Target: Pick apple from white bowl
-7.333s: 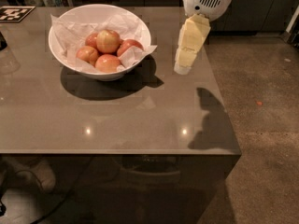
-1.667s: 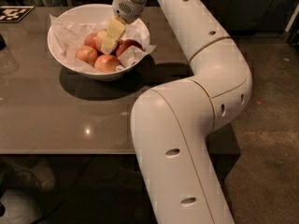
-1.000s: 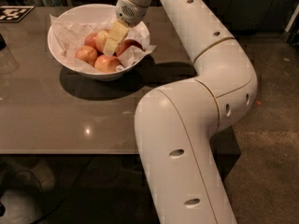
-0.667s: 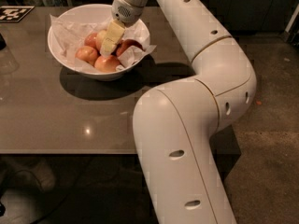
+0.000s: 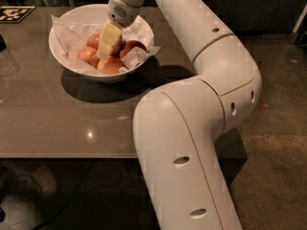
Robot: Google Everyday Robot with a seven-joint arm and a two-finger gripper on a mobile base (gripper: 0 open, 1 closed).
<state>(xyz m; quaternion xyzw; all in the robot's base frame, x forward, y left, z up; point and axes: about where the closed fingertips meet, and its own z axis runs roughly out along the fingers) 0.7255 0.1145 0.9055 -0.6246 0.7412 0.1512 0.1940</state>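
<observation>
My yellow two-finger gripper (image 5: 109,42) is down inside the wide, glossy white bowl (image 5: 61,59), near its middle. It sits right on the large pale yellow-orange apple with the pink blush (image 5: 94,39), which lies toward the bowl's back on crumpled white paper (image 5: 67,28). Whether I am open or clamped on it, I cannot tell; I hide most of the fruit myself. An off-centre grip could squirt the round apple sideways into the smaller orange-red apples (image 5: 110,65) at the bowl's front. Catching paper could drag the bowl across the smooth grey table (image 5: 57,119).
</observation>
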